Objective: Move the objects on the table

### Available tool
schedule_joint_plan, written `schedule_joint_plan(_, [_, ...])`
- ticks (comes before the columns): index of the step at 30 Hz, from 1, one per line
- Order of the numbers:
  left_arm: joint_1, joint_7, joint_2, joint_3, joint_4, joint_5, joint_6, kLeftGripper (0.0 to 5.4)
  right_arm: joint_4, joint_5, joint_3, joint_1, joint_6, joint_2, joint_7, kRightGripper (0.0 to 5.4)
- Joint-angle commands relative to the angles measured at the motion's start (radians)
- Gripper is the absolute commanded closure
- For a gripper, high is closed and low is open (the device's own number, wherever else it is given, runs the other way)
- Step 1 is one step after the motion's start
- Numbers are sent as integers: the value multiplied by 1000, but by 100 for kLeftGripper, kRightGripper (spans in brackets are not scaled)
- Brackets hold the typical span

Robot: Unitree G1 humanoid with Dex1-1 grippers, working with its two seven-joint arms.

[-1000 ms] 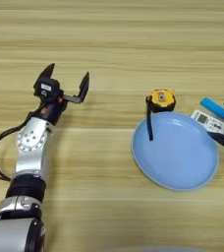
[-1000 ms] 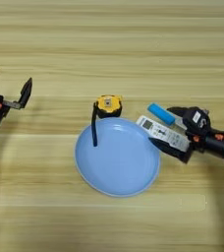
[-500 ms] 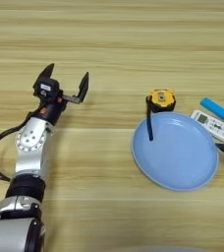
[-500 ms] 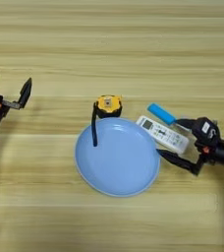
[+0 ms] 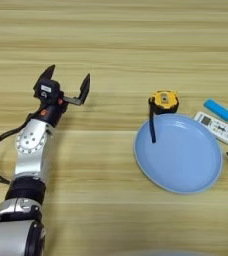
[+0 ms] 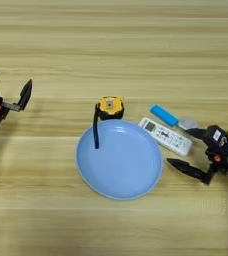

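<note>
We see the wooden table [image 6: 136, 40] bearing a light-blue plate [image 6: 120, 165]; our left gripper [image 5: 67, 86] hovers far left, fingers wide. The right gripper [image 6: 186, 150], fingers spread and empty, sits just beside the white remote [image 6: 165, 136]. The tape measure [image 6: 109, 106] seems to touch the plate's rim, its strap [image 6: 95, 131] draped inside; the blue block [image 6: 164, 115] lies behind the remote.

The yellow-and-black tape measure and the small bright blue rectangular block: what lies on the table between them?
Only bare wooden table lies between the tape measure and the blue block, seen in the right eye view.
</note>
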Motion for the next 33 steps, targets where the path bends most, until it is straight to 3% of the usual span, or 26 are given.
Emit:
schedule_joint_plan(1, [-19,-4,12,2,7,-4,-9,0,37,-31,23,-46,1,-2,-20,4])
schedule_joint_plan(9, [-20,-6,11,3,10,-4,-9,0,102,-44,42,-102,-22,17,-31,4])
schedule_joint_plan(33, [-16,-10,9,6,10,-4,-11,0,266,-141,135,-168,-55,56,-73,4])
